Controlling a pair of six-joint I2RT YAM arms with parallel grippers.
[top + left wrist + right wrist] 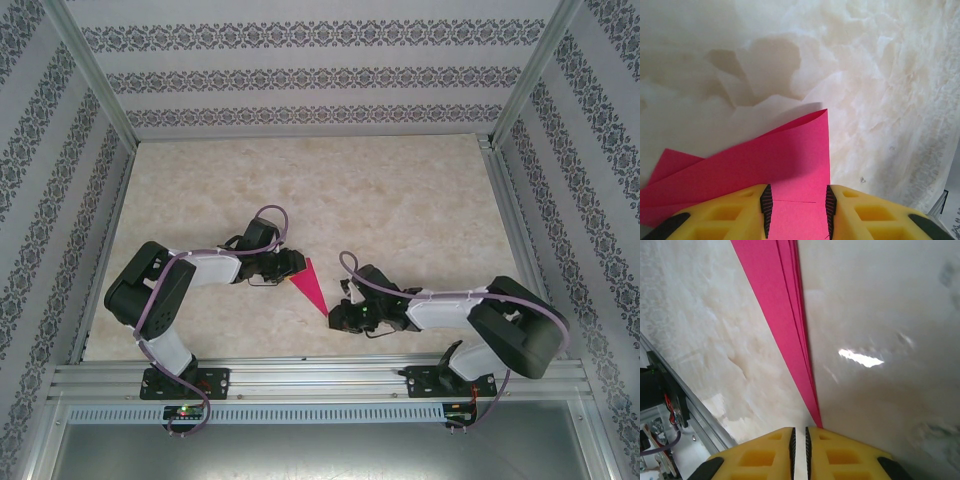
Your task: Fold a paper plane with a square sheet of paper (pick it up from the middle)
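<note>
**Paper plane flat on the bench, one hand at each end.**
The left hand is partly open and straddles the wide end, apparently to steady it while an upper flap stands slightly lifted. The right hand has its jaws nearly together at the sharp tip. Whether the tip is pinned cannot be told. Judged stage: setting creases.

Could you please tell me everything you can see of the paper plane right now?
The paper plane is a magenta-pink, thin, folded narrow triangle lying on the marbled table, sharp tip pointing toward the right gripper. Its wide end lies between the left gripper's partly open fingers, one flap lifted. Stacked layers show along one edge.
</note>
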